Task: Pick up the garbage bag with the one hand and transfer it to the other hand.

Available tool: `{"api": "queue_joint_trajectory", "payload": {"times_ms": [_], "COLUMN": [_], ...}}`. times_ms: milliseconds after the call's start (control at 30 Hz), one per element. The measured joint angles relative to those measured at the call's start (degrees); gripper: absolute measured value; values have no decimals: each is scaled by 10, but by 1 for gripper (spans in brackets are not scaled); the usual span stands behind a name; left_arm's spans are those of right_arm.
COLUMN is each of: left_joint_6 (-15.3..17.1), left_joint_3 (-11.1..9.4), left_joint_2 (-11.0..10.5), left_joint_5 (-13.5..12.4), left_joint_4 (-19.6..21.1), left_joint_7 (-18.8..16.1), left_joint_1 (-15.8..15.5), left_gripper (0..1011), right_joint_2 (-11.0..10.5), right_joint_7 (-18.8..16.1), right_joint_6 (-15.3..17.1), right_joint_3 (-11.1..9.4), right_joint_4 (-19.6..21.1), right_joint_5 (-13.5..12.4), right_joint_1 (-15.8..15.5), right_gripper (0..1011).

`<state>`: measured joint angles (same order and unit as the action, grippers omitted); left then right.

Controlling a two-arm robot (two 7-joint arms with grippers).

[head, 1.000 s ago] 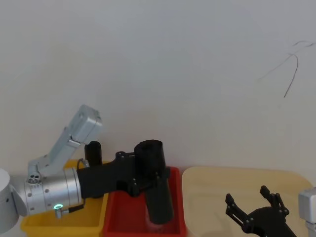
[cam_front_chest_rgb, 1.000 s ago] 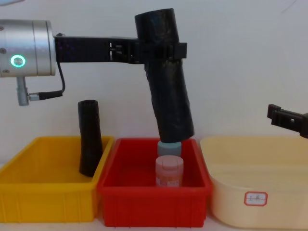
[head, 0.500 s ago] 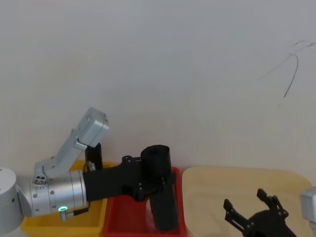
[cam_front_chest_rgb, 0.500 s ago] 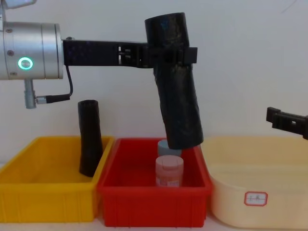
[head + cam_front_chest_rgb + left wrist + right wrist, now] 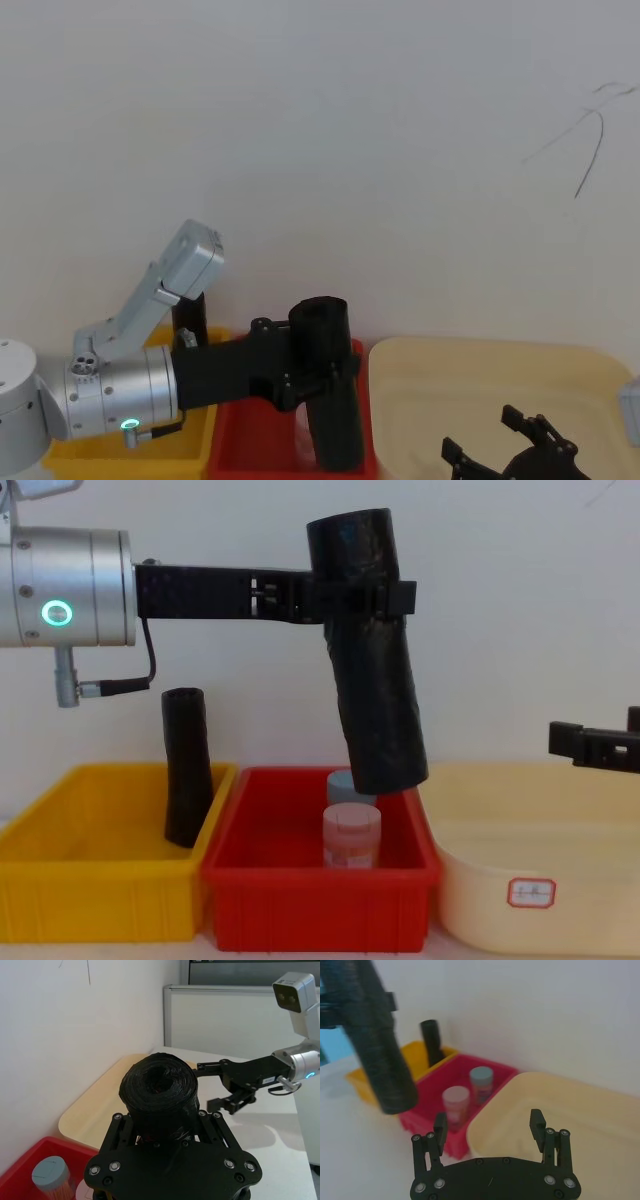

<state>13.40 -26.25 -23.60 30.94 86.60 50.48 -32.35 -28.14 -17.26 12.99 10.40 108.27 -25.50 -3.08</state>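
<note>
The garbage bag (image 5: 375, 680), a thick black wrinkled roll, hangs slightly tilted in the air, its lower end just above the red bin (image 5: 320, 905). My left gripper (image 5: 365, 592), on a silver wrist with a green ring, is shut on the roll's upper part. The left wrist view looks down the roll's end (image 5: 159, 1080) between the jaws. My right gripper (image 5: 488, 1119) is open with nothing between its fingers and hovers over the cream tub (image 5: 580, 1125), to the right of the bag (image 5: 380, 1045). It also shows at the chest view's right edge (image 5: 590, 745).
Inside the red bin stand a pink-lidded jar (image 5: 351, 835) and a blue-lidded jar (image 5: 345, 783), right under the bag. A slimmer black roll (image 5: 187, 765) leans in the yellow bin (image 5: 90, 895). A white wall closes the back.
My left gripper has carried the bag to the right, off the blue-lidded jar and nearer the tub. My right gripper has dropped slightly and drawn back.
</note>
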Motion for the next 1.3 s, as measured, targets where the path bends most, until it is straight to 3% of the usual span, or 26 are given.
{"api": "queue_joint_trajectory", "payload": {"times_ms": [233,533,967,1300], "left_joint_6": [0,1,1,1], "left_joint_3": [-1,-1,-2,-2], "left_joint_2": [0,0,0,0], "left_joint_5": [0,0,0,0], "left_joint_4": [0,-1,-1,-1], "left_joint_7": [1,1,2,2], "left_joint_1": [0,-1,-1,-1], "left_gripper": [462,463,462,462], "right_joint_2": [-28,-46,-43,-39], "right_joint_7": [-46,-100,-133,-146], "right_joint_6": [46,108,145,154], "right_joint_3": [-2,26,76,102], "right_joint_4": [18,20,-8,-29], "right_joint_5": [-38,-74,-81,-80], "right_joint_1": [7,60,126,156], "right_gripper": [1001,1001,1001,1001]}}
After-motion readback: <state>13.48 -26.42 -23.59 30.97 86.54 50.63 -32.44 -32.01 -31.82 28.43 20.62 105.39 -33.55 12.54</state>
